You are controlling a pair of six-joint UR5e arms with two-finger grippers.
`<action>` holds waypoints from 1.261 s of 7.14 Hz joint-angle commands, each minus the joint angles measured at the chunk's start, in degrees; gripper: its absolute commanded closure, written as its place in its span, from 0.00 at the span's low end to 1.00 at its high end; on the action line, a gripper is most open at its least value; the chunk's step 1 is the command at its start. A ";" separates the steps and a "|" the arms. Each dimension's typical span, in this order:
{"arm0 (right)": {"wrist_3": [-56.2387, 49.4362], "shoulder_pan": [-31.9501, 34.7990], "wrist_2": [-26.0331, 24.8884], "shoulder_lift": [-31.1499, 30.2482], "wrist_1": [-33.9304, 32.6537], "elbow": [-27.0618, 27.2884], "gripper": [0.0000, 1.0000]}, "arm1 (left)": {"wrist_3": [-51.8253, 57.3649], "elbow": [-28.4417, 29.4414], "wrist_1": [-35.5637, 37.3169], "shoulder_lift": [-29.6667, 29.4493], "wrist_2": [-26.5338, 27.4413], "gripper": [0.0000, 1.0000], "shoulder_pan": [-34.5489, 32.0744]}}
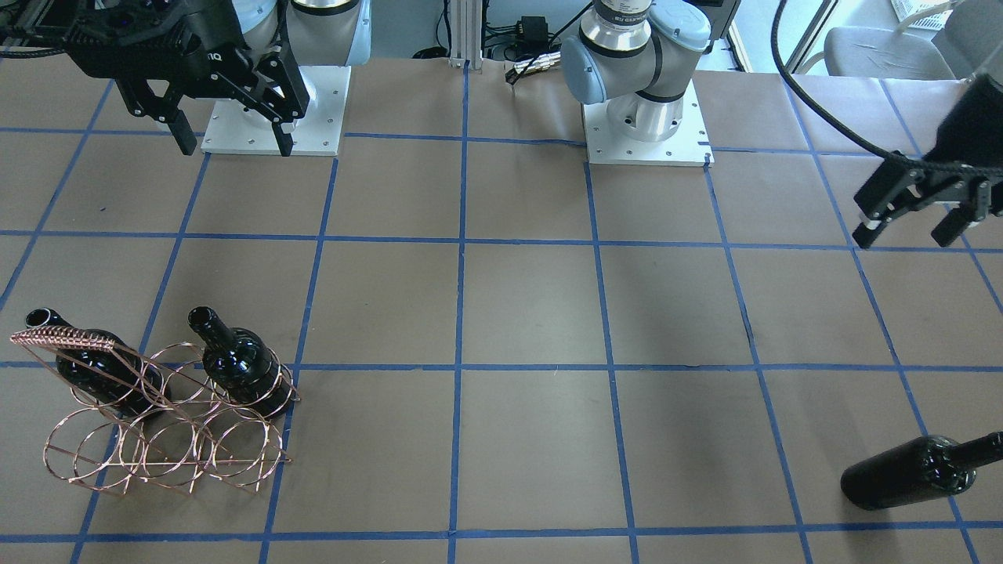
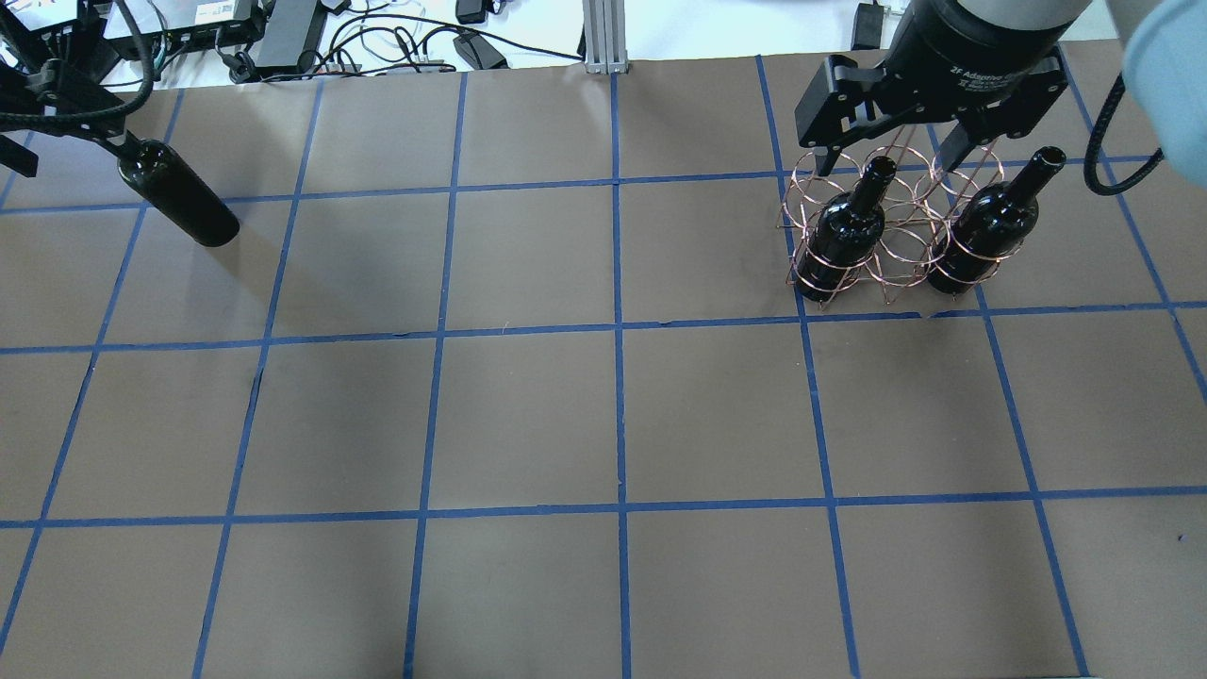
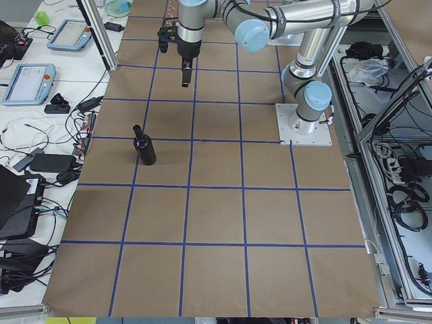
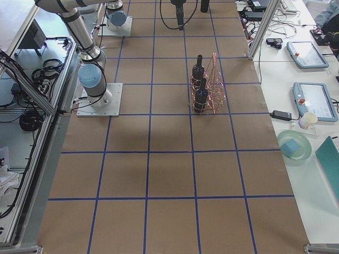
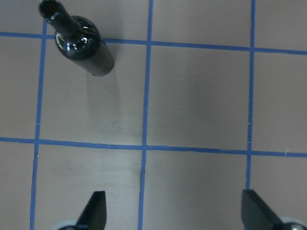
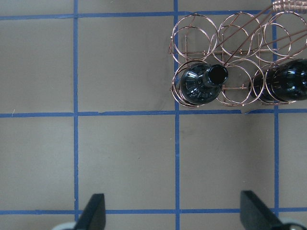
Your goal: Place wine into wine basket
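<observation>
Standing upright and alone at the robot's left end of the brown paper-covered table point(image 1: 533, 313), the glossy black glass wine bottle point(image 1: 913, 472) is well apart from the rose-gold wire wine basket point(image 1: 63, 338). There you see two look-alike black bottles point(image 1: 239, 366) point(image 1: 94, 370) in one row's end rings. Left gripper point(image 1: 905, 233) hangs near the lone bottle and right gripper point(image 1: 235, 145) near the basket, both with fingers spread, gripping nothing.

The left arm point(image 1: 627, 55) and right arm point(image 1: 321, 31) were silver tubes with pale blue-grey joint caps — each on a white square base plate point(image 1: 682, 153) dotted with screws. The right gripper point(image 1: 235, 145) and left gripper point(image 1: 905, 233) were matte black; a black cable point(image 1: 815, 102) ran to the left one.
</observation>
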 commanded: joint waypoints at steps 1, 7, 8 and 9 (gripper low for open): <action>0.00 0.00 0.01 -0.10 0.09 0.00 0.00 | 5.77 7.53 2.35 -8.85 1.32 0.00 3.30; 0.00 0.00 0.01 0.08 0.00 0.00 0.00 | 7.23 13.11 12.11 -22.51 -2.16 0.00 4.98; 0.00 0.00 0.01 0.08 0.00 0.00 0.00 | 6.95 13.55 13.25 -23.30 -2.45 0.00 4.89; 0.00 0.00 0.01 0.17 -0.08 0.00 0.00 | 6.51 13.81 13.34 -23.83 -2.54 0.00 4.80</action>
